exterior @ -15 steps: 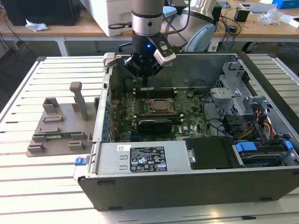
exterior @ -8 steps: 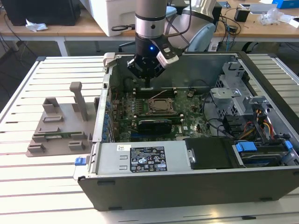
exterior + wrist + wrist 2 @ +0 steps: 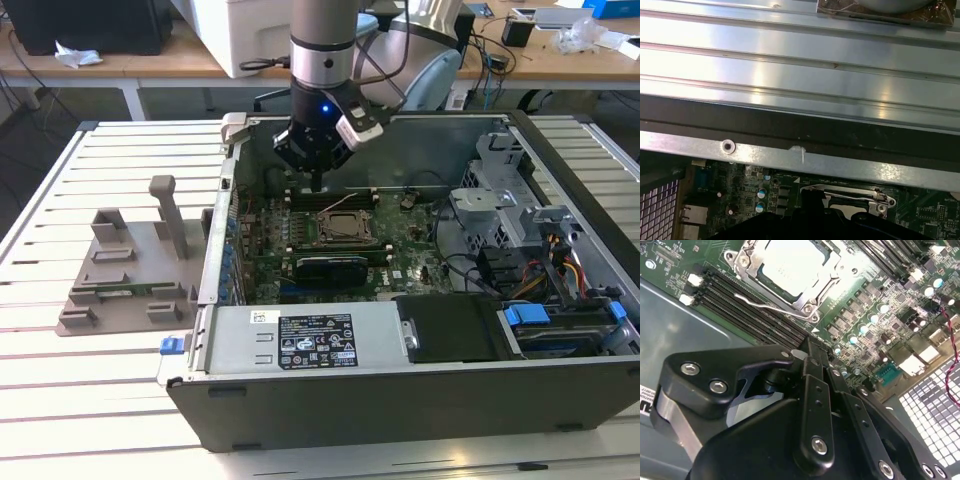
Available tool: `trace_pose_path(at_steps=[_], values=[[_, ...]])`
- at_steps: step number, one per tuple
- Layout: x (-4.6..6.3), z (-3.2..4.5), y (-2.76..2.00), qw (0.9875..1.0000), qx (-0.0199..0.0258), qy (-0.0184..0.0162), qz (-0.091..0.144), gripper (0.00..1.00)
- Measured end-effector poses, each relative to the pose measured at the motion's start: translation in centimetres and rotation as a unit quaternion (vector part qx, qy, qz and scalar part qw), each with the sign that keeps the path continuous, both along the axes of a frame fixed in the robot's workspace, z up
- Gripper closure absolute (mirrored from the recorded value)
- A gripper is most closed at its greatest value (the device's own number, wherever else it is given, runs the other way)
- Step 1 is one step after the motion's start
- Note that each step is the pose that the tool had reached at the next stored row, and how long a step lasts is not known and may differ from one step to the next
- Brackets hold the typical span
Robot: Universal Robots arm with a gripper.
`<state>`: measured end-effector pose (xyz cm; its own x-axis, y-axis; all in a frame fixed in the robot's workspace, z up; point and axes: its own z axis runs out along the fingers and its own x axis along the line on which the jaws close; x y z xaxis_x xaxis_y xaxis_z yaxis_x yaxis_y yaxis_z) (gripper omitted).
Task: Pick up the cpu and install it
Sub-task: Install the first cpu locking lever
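My pincer (image 3: 812, 347) hangs over the green board (image 3: 400, 262) inside the open computer case (image 3: 400, 390), its black fingers (image 3: 816, 390) pressed together on nothing. Just beyond their tips, in the second wrist view, the cpu (image 3: 790, 265) lies flat in its socket (image 3: 807, 302): a pale silver square inside a metal frame, with dark memory slots (image 3: 740, 307) alongside.

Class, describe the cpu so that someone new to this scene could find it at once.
Start at the open computer case on the slatted table, then find the green motherboard inside. Near its middle, under the arm's claw, a metal socket frame holds the cpu: a flat, pale silver square, unlike the long dark memory slots alongside.
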<state>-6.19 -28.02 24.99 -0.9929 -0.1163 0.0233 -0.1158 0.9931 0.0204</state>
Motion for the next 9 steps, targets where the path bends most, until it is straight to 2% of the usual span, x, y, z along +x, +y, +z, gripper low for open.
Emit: trace_pose_path(at_steps=[9], values=[[0.00,-1.04,-0.09,1.0000,0.0000,0.0000,0.000,0.89]])
